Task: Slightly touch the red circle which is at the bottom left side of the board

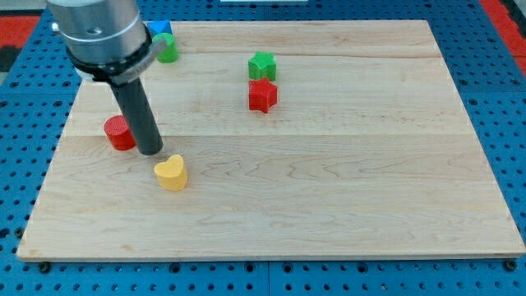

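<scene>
Approach step, nearly closed: the rod's tip [151, 151] stands just beside the red circle [120, 132], on its right in the view, contact not discernible. No pincer fitted, only the bare rod. Red circle sits at the board's left edge, mid-height in the view. Next move, by my reckoning: a short, gentle nudge leftward. Yellow heart [172, 173] lies near, below the tip. Surface: pale wooden board [329, 189] on blue perforated table [501, 74].
</scene>
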